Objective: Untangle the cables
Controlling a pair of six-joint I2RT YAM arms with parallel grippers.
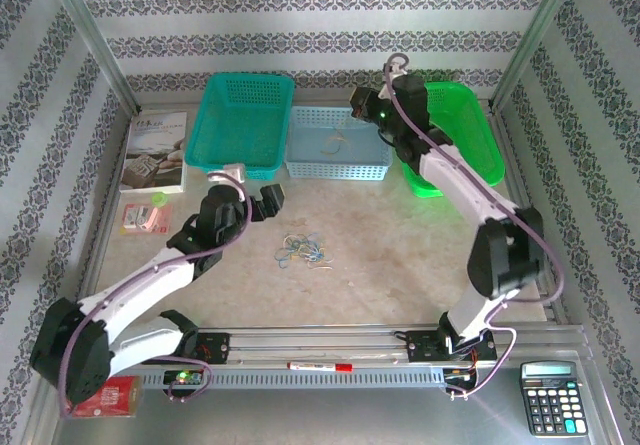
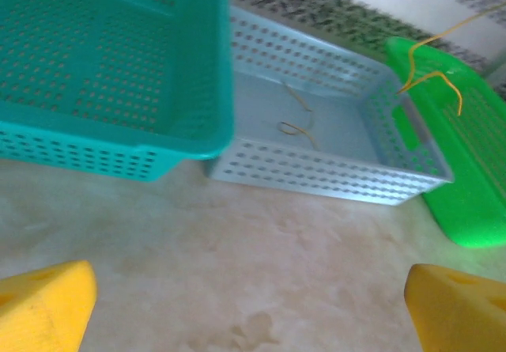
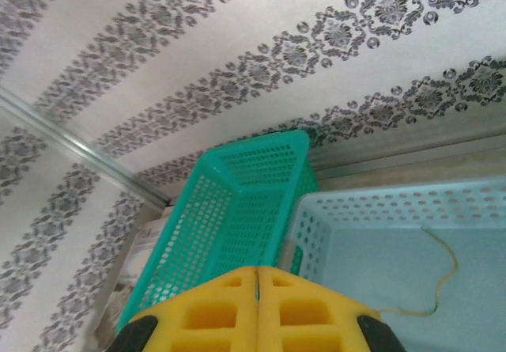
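Left gripper [image 2: 253,308] hangs released, pads wide apart, above the table [image 1: 400,255] near the tangled cables [image 1: 300,250]. Right gripper [image 3: 257,300] is clenched on a yellow strand [image 2: 431,73] dangling over the blue basket [image 1: 338,172], where another strand [image 2: 296,129] lies on the floor

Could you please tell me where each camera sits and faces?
Top external: above and behind the arms, looking down at the table; both arms, left gripper and right gripper.
Left wrist: low over the table, facing the teal basket and pale blue basket; open yellow fingertips.
Right wrist: over the pale blue basket, facing the back wall; shut fingers.
Shared: both baskets and a yellowish cable.
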